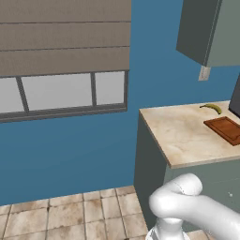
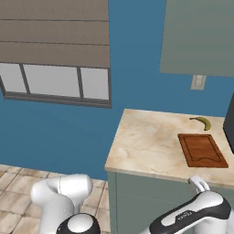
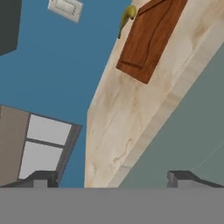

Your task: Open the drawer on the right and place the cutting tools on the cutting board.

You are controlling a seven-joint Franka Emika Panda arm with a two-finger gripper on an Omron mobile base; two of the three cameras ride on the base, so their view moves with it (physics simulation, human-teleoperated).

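The reddish-brown cutting board [image 1: 226, 129] [image 2: 201, 150] [image 3: 151, 37] lies flat on the beige countertop [image 1: 183, 133] [image 2: 146, 148] [image 3: 116, 118], toward its right end, with nothing on it. A banana [image 1: 212, 108] [image 2: 201, 122] [image 3: 127, 17] rests just behind it by the wall. My gripper [image 3: 113, 179] is open, fingers wide apart and nothing between them, low in front of the grey-green cabinet front [image 1: 206, 176] [image 2: 146, 201] [image 3: 188, 140] below the counter edge. The drawer fronts there look shut. The cutting tools are hidden.
A dark appliance [image 1: 235, 101] [image 2: 230, 128] stands at the counter's right end. A grey wall cabinet [image 1: 211, 30] [image 2: 199, 36] hangs above, with an outlet [image 2: 198, 82] [image 3: 65, 8] under it. A blinded window [image 1: 63, 89] and tiled floor [image 1: 70, 215] lie to the left.
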